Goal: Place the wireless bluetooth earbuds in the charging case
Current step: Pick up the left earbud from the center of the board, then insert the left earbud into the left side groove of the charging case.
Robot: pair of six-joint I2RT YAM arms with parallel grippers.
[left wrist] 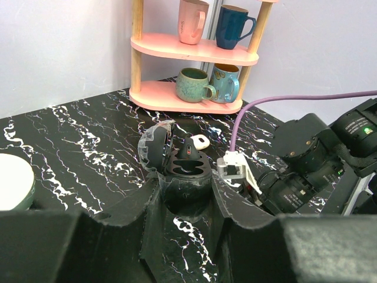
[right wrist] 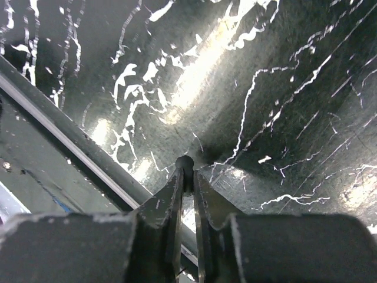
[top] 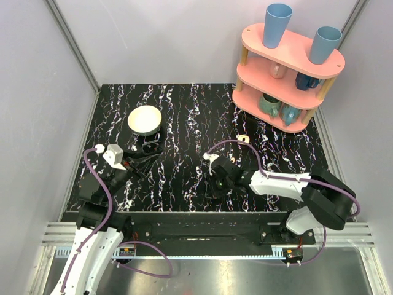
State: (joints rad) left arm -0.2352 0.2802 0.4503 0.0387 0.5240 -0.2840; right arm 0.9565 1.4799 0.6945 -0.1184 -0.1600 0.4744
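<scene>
1. L tool is clamping the charging case by its lower shell, one finger on each side. The case is sitting at the left of the surface, near the cream bowl, on the bowl's near side.
2. Lid is standing flipped open, w/ the cavity facing up and toward the R arm. This is prob. steadying the case w/ its opening exposed for loading.
3. R tool is working low at the near edge of the surface, well apart from the case. Its fingers are nearly together, tips pinching a small dark round piece. It may be an earbud being picked up, but that's a guess.
4. Small cream piece is lying on the surface beyond the R arm, near the pink shelf, w/ neither tool touching it. It's not looking like one of the earbuds.
5. The dark piece is blending w/ the black marble, so its shape is unreadable. Can't tell if it's lifted or resting on the surface.
6. Something dark w/ a red spot is showing inside the case. Can't tell if it's a seated earbud or just the interior.
7. In the top view, the L tool and case are merging into one dark patch, and the R tool's tips are hiding under its own wrist.
</scene>
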